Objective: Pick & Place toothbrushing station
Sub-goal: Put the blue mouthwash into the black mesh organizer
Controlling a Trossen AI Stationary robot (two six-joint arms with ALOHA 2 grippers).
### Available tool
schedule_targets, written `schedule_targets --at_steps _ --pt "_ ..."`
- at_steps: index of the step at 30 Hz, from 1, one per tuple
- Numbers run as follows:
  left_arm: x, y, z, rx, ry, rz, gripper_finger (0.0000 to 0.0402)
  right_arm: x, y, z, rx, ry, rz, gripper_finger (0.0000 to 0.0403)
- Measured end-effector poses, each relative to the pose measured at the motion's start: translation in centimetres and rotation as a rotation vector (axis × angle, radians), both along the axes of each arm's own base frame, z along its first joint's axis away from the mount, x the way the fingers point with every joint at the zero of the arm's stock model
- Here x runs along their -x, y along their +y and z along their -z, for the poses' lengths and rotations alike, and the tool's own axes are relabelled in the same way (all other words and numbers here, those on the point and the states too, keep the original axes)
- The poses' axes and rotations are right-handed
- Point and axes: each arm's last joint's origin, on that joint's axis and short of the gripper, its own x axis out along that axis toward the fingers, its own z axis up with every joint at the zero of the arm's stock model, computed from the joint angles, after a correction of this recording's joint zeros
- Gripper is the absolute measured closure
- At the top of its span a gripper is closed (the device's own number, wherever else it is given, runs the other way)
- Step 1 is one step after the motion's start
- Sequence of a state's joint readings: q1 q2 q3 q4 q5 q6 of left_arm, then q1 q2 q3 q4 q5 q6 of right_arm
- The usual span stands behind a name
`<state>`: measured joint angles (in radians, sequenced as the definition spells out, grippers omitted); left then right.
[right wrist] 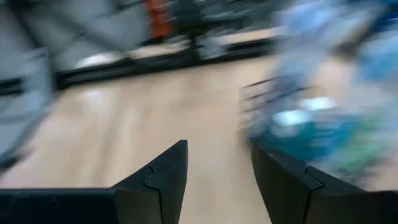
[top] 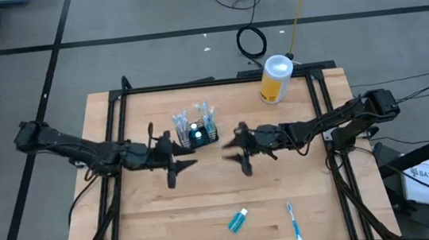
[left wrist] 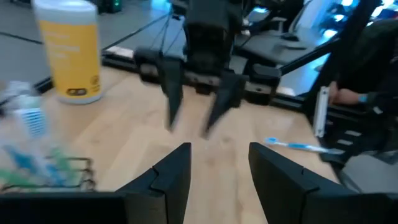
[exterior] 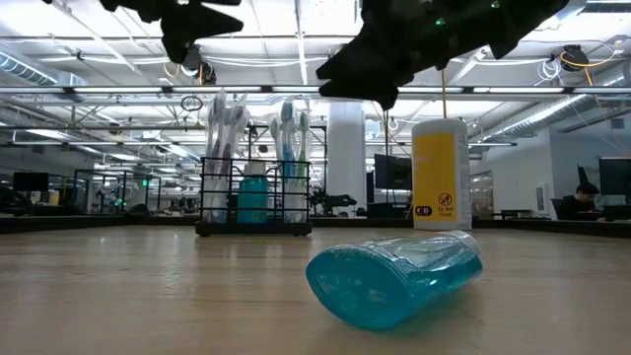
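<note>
The black wire-mesh caddy (top: 196, 131) stands on its base on the wooden table, left of centre, with white-and-blue toothbrushes and a teal tube upright in it; it also shows in the low view (exterior: 254, 202). A teal toothpaste tube (top: 238, 220) and a white-and-blue toothbrush (top: 292, 222) lie flat near the table's near edge. My left gripper (top: 181, 165) is open and empty, just near-left of the caddy, above the table. My right gripper (top: 232, 154) is open and empty, just right of the caddy, facing the left one. The right wrist view shows the caddy (right wrist: 311, 130) close ahead.
A yellow canister with a white lid (top: 276, 79) stands at the table's far right corner area. A black frame rail (top: 210, 81) runs along the table's far edge and sides. The lying teal tube fills the low view's foreground (exterior: 394, 278).
</note>
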<state>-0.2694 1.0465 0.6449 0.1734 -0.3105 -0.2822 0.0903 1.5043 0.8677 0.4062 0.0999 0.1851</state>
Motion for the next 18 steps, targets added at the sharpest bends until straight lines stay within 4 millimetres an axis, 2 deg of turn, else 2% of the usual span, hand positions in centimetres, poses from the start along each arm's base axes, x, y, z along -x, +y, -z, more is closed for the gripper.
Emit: schedule_targets --at_steps 4,9,13,18 --pt "-0.4 -0.8 0.4 0.027 -0.001 0.023 0.0234 0.5 2.3 0.7 -0.031 0.075 -0.239 0.0232" --pt "-0.2 -1.4 0.6 0.058 0.020 0.037 0.0234 0.8 6.6 3.1 0.066 0.137 -0.429 0.0232" --pt "-0.2 -1.5 0.6 0.060 0.015 0.039 0.0234 0.6 9.5 5.3 0.078 0.148 -0.511 0.0226" --pt "-0.2 -1.5 0.6 0.063 0.015 0.037 0.0234 0.3 11.8 8.5 0.022 0.195 -0.573 0.0206"
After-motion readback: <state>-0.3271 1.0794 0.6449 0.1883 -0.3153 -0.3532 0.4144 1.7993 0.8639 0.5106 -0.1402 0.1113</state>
